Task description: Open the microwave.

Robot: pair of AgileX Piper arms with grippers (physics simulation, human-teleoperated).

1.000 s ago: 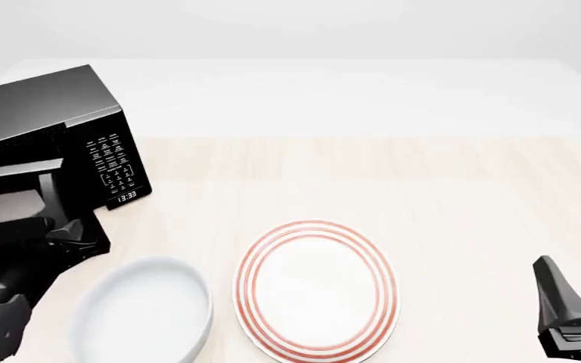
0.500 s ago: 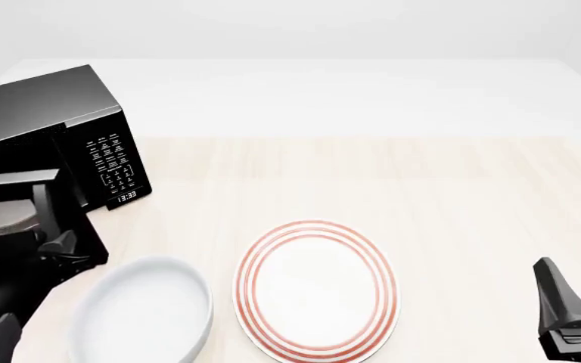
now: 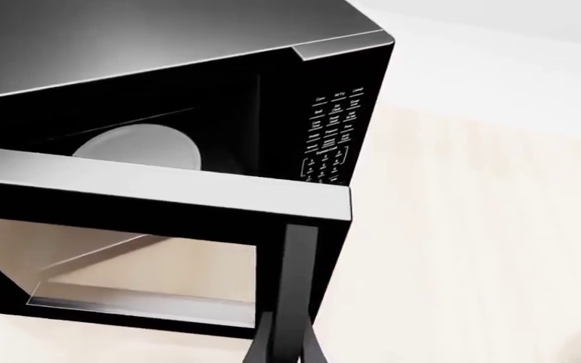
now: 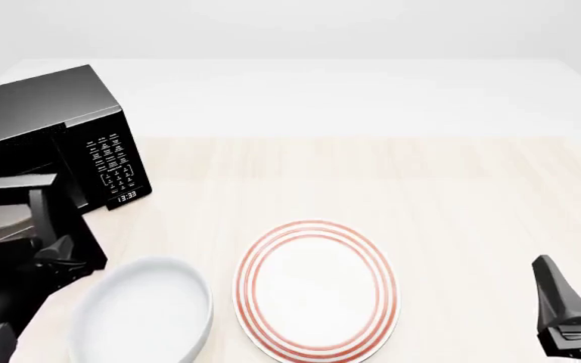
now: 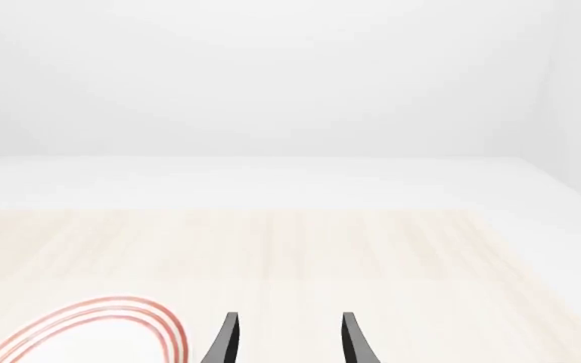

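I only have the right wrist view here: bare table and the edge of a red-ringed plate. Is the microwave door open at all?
Observer: Yes. In the front view the microwave has its door standing partly open.
Operator: What's holding it?
Observer: The left gripper is closed on the vertical handle.
Operator: Anything inside?
Observer: A pale turntable, with nothing on it that I can see.

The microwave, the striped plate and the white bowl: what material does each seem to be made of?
The microwave: glossy black painted metal or plastic; its top mirrors the light. Its door has a see-through window, probably glass. The striped plate and the white bowl look like smooth glazed ceramic, perhaps plastic.
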